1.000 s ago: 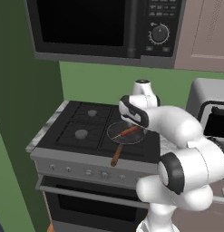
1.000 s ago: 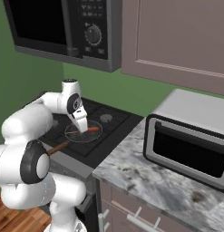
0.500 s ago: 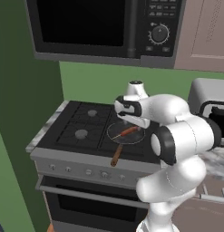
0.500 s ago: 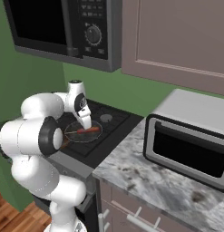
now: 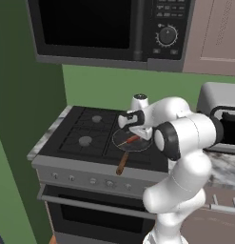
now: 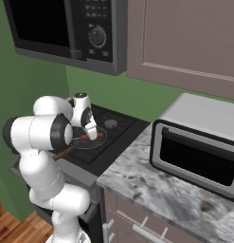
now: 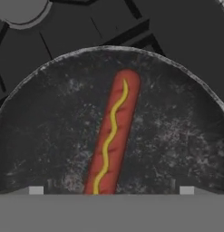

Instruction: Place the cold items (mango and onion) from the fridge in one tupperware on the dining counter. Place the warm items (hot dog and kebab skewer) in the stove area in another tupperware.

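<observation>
One hot dog (image 7: pixel 112 136), one frying pan (image 7: pixel 54 122), one stove (image 5: pixel 85 138), one microwave (image 5: pixel 104 28), one toaster oven (image 6: pixel 199 147).

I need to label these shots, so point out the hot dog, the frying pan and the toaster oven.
hot dog (image 7: pixel 112 136): hand view, middle of the sausage.
frying pan (image 5: pixel 122 165): left base view, wooden handle.
toaster oven (image 6: pixel 194 159): right base view, dark glass door.

red hot dog (image 7: pixel 112 136), yellow squiggle; dark speckled pan (image 7: pixel 177 136).
</observation>
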